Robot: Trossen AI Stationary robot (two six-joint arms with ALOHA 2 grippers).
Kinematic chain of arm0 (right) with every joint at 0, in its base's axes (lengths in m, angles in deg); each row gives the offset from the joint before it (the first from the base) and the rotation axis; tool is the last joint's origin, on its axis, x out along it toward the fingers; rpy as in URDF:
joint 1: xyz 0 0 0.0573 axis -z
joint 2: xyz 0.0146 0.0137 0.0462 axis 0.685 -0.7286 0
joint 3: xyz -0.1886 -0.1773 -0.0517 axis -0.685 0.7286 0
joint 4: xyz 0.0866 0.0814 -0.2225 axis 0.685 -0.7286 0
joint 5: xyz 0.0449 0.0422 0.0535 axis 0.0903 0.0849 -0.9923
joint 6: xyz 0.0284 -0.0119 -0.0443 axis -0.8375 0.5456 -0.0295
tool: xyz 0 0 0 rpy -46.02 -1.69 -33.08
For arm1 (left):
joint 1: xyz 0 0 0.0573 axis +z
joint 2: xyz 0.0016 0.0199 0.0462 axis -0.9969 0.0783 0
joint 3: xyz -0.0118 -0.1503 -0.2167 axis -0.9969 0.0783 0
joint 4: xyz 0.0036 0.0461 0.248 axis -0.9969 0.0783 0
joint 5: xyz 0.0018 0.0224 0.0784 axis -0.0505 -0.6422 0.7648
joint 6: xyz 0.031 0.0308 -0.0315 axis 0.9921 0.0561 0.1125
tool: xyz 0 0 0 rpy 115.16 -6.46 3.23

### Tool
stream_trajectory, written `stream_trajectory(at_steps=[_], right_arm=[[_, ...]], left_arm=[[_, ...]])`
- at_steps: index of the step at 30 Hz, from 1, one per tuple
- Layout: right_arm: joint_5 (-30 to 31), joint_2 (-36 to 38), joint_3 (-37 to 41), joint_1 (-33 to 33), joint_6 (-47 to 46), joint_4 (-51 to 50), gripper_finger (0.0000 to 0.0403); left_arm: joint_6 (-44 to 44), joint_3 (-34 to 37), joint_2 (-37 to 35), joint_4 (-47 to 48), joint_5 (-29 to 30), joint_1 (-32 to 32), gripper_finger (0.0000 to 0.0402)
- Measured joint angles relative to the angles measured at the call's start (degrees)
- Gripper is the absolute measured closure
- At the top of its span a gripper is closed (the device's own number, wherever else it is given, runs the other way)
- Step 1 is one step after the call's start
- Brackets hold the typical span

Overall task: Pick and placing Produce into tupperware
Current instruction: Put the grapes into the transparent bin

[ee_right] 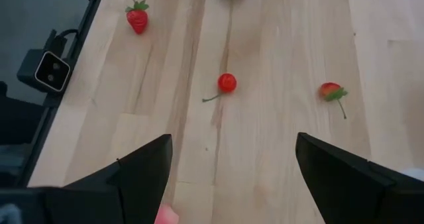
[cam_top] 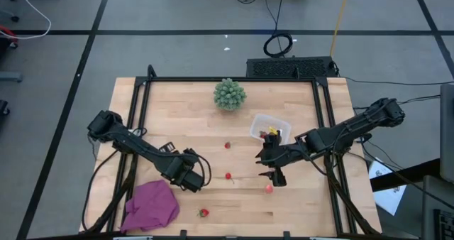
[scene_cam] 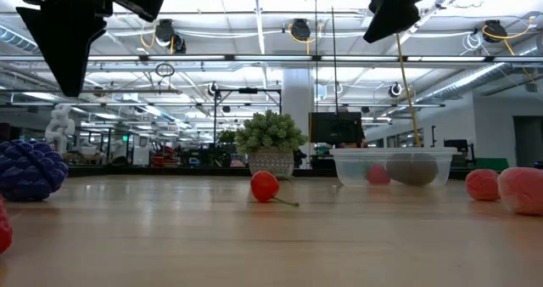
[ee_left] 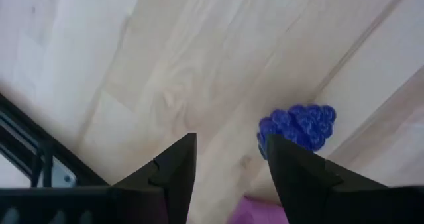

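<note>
Wooden table [cam_top: 184,126]: right gripper [cam_top: 273,169], jaws open and empty, hovers beside tupperware [cam_top: 270,127]. Left gripper [ee_left: 228,161], open, above grape cluster [ee_left: 297,126]. Cherry [ee_right: 226,83] loose.

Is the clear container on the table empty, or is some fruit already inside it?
Not empty. The clear container holds a brown oval fruit and a small red piece, seen through its wall in the low view.
</note>
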Motion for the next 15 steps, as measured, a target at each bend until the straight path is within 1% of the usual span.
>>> stream_trajectory(at_steps=[4,10,15], right_arm=[[0.0,0.0,0.0,0.0,-2.14,0.02,0.0092],[-2.67,0.0,0.0,0.0,-4.7,0.77,0.0092],[-2.73,0.0,0.0,0.0,-5.53,2.56,0.0092]], left_arm=[[3.06,0.0,0.0,-1.04,1.78,-0.17,0.0186],[9.32,0.0,0.0,-3.89,6.72,-0.7,0.0117],[13.24,0.0,0.0,-4.07,6.56,-0.63,0.0069]])
